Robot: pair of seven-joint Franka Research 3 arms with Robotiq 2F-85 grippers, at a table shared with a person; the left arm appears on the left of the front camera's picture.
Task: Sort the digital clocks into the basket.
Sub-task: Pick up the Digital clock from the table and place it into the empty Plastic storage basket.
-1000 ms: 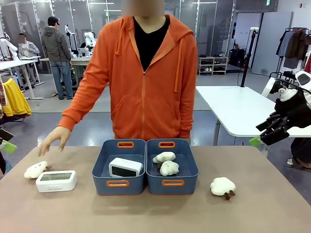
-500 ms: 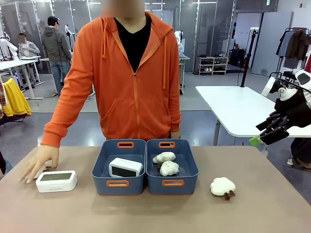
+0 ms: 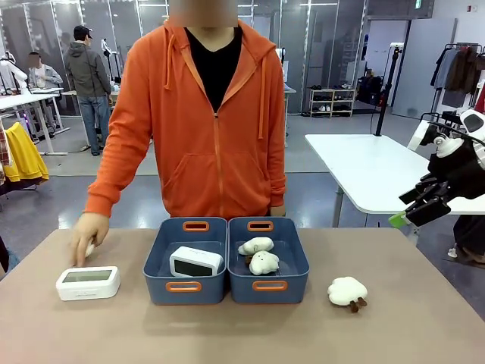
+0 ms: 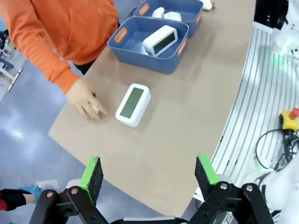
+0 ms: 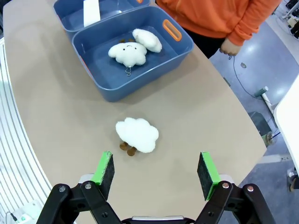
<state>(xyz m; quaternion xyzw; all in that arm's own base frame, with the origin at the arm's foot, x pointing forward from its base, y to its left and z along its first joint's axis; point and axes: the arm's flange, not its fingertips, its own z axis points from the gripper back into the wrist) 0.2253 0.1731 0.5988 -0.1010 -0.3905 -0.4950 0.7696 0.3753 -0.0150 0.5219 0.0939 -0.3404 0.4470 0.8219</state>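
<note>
Person's hand (image 3: 89, 230) now beside loose clock (image 3: 88, 282), well ahead of wide left fingers (image 4: 92, 173).

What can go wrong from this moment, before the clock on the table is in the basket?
The person's hand lies close beside the digital clock on the table; the open left gripper could strike it when reaching. The open right gripper points at a plush toy, which might be grasped by mistake.

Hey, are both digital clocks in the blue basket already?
No, one digital clock sits in the basket, while the other clock lies on the table left of it.
</note>
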